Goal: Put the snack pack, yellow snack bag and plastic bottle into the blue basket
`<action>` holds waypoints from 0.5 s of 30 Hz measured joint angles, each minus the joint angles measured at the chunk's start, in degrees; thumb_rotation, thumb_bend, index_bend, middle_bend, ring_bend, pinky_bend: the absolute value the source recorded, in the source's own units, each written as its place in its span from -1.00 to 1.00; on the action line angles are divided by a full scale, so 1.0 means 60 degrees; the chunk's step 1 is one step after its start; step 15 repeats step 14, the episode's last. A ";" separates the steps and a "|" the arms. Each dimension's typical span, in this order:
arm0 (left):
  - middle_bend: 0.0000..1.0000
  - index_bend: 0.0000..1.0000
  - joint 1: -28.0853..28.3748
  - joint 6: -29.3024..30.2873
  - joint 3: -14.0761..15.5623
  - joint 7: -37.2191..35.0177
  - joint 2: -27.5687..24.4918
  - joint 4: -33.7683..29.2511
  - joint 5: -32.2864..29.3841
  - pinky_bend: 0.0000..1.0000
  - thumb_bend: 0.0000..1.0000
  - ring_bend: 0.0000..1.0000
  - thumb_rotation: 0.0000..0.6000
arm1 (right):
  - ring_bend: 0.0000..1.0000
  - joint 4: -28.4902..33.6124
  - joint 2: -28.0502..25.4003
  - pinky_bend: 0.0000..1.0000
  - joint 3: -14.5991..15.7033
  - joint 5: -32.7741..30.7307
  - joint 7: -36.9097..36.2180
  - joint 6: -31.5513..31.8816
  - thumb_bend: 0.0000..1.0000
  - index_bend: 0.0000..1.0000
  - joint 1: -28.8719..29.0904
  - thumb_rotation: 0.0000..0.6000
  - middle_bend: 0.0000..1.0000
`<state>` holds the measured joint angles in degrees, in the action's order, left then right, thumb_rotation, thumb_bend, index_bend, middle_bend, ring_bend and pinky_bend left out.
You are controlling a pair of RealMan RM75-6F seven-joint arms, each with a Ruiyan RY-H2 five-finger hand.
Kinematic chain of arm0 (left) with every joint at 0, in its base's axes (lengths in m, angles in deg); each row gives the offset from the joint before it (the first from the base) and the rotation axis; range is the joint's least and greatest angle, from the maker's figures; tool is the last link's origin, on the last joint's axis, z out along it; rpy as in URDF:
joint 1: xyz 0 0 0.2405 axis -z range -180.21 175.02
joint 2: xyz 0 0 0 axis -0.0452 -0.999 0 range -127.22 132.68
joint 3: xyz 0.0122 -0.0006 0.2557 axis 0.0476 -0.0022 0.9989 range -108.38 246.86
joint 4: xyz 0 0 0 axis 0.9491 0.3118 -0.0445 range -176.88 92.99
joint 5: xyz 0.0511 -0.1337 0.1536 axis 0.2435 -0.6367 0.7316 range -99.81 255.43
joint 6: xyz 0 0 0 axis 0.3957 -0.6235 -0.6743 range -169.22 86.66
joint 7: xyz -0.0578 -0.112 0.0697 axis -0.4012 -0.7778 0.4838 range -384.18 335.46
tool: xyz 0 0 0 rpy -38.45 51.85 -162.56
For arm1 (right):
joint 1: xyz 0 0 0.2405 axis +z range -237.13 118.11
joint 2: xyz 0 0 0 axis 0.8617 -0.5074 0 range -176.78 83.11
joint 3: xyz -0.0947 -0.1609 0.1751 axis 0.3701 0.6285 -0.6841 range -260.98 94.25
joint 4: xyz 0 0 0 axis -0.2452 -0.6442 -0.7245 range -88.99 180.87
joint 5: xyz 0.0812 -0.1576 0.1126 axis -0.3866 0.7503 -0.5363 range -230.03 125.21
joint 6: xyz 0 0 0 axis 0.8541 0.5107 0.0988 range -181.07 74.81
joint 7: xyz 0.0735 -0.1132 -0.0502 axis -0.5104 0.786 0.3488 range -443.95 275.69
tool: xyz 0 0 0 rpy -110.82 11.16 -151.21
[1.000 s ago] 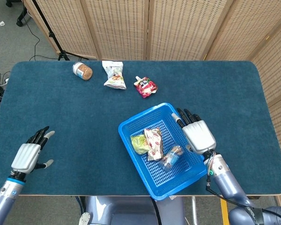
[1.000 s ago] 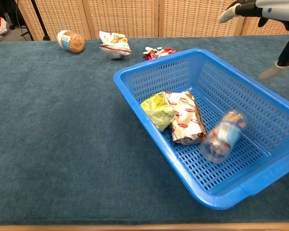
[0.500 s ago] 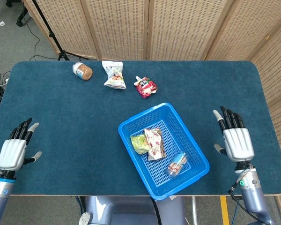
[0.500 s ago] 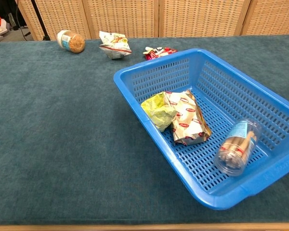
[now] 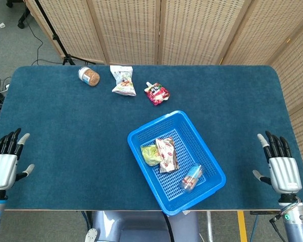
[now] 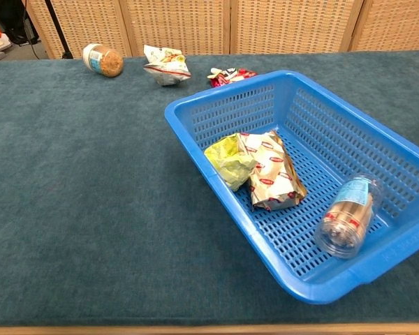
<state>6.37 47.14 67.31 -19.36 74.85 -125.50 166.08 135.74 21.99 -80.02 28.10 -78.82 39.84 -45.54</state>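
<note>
The blue basket (image 5: 141,135) (image 6: 195,112) stands on the table right of centre. Inside it lie the yellow snack bag (image 5: 150,154) (image 6: 228,159), the red-and-white snack pack (image 5: 166,154) (image 6: 270,172) beside it, and the plastic bottle (image 5: 192,176) (image 6: 348,216) on its side near the basket's front right corner. My left hand (image 5: 4,162) hovers open at the table's front left edge, far from the basket. My right hand (image 5: 280,166) is open at the front right edge, also clear of the basket. Neither hand shows in the chest view.
Along the far side of the blue table (image 5: 70,126) lie a small jar (image 5: 89,76) (image 6: 103,60), a white-green snack bag (image 5: 122,80) (image 6: 165,64) and a red pouch (image 5: 156,93) (image 6: 230,74). Wicker screens stand behind the table.
My right hand has left the basket and drawn back to the front right edge. My left hand slid further left. The released bottle rolled toward the basket's front right corner and settled.
</note>
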 measured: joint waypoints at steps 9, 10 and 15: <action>-1.00 -0.72 -0.0121 0.0211 -0.0020 0.0083 0.0028 0.0009 0.0165 -0.78 -0.66 -1.00 1.00 | -1.00 -0.0026 0.0020 -1.00 -0.0287 0.0343 -0.0139 -0.0197 -0.79 -0.94 -0.0272 1.00 -1.00; -1.00 -0.72 -0.0122 0.0181 0.0005 0.0093 0.0038 0.0003 0.0182 -0.78 -0.66 -1.00 1.00 | -1.00 -0.0014 0.0031 -1.00 -0.0312 0.0339 -0.0115 -0.0269 -0.79 -0.94 -0.0277 1.00 -1.00; -1.00 -0.72 -0.0100 0.0047 0.0111 0.0128 0.0075 -0.0011 0.0314 -0.78 -0.66 -1.00 1.00 | -1.00 0.0018 0.0096 -1.00 -0.0429 0.0298 0.0041 -0.0582 -0.79 -0.94 -0.0296 1.00 -1.00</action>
